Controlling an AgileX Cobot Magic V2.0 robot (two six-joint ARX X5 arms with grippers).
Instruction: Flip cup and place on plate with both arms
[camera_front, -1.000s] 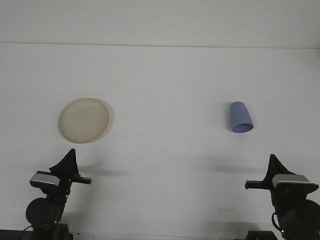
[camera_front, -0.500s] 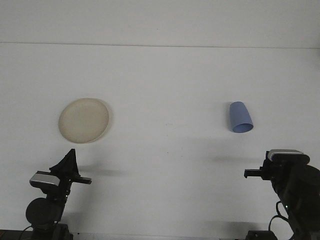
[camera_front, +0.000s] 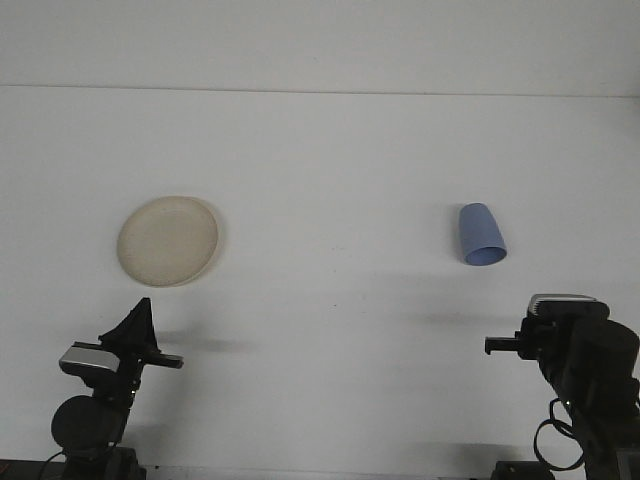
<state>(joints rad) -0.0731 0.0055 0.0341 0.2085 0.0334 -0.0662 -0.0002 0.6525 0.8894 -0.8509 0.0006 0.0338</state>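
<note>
My left pincer (camera_front: 138, 315) sits at the near left edge of the white table (camera_front: 330, 160), its dark tip pointing up and away from me. From this angle I cannot tell whether it is spread or pressed together. My right pincer (camera_front: 545, 325) is at the near right edge, tilted so that only the grey-topped head and a short black bar sticking out to the left show (the tips themselves are hidden behind the arm's body) — so here too I cannot tell its state. Neither one touches anything.

The blue cup (camera_front: 481, 235) lies on its side on the right half of the table, farther out than my right pincer and well apart from it, its open mouth turned toward the near side and a little to the right. The cream plate (camera_front: 168, 240) rests flat on the left half — beyond my left pincer, well apart from the cup, with bare table between them.
</note>
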